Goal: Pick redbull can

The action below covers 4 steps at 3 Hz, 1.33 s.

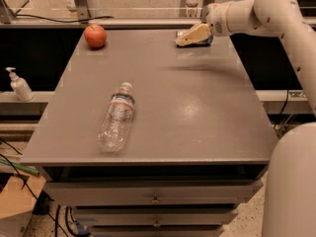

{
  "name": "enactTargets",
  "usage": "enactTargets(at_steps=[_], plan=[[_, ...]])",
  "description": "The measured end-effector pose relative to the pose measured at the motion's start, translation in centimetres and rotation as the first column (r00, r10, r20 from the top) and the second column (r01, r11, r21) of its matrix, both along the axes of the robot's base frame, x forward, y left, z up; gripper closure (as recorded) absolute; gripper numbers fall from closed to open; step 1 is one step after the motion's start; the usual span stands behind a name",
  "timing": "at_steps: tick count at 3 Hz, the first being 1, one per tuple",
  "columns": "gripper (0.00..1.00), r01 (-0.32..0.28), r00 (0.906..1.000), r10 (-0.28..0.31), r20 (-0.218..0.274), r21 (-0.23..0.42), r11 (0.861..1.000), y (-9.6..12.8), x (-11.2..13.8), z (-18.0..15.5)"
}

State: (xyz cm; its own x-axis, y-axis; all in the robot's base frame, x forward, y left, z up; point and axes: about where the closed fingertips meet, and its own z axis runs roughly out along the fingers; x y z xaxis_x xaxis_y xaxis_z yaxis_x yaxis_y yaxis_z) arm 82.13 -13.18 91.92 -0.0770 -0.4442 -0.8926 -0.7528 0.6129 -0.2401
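Note:
The redbull can (207, 40) lies on its side at the far right corner of the grey table (197, 107). Only a blue strip and a small end of it show, because my gripper (190, 36) is right over it and hides most of it. The cream-coloured gripper reaches in from the right on my white arm (247, 14), low over the table top. It is open and does not hold the can.
A clear plastic water bottle (117, 116) lies on its side left of the table's middle. A red apple (95, 35) sits at the far left corner. A soap dispenser (19, 84) stands on a ledge left of the table. Drawers (155, 196) are below the front edge.

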Motion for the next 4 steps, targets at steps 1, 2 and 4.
enactTargets(at_steps=[1, 2, 4], plan=[[0.0, 0.043, 0.9989, -0.043, -0.017, 0.029, 0.999, -0.8, 1.4, -1.5], [0.0, 0.083, 0.9962, -0.081, -0.031, 0.059, 0.995, -1.8, 2.5, -2.6], [0.0, 0.155, 0.986, -0.149, -0.075, 0.085, 0.984, -4.0, 3.9, -5.0]])
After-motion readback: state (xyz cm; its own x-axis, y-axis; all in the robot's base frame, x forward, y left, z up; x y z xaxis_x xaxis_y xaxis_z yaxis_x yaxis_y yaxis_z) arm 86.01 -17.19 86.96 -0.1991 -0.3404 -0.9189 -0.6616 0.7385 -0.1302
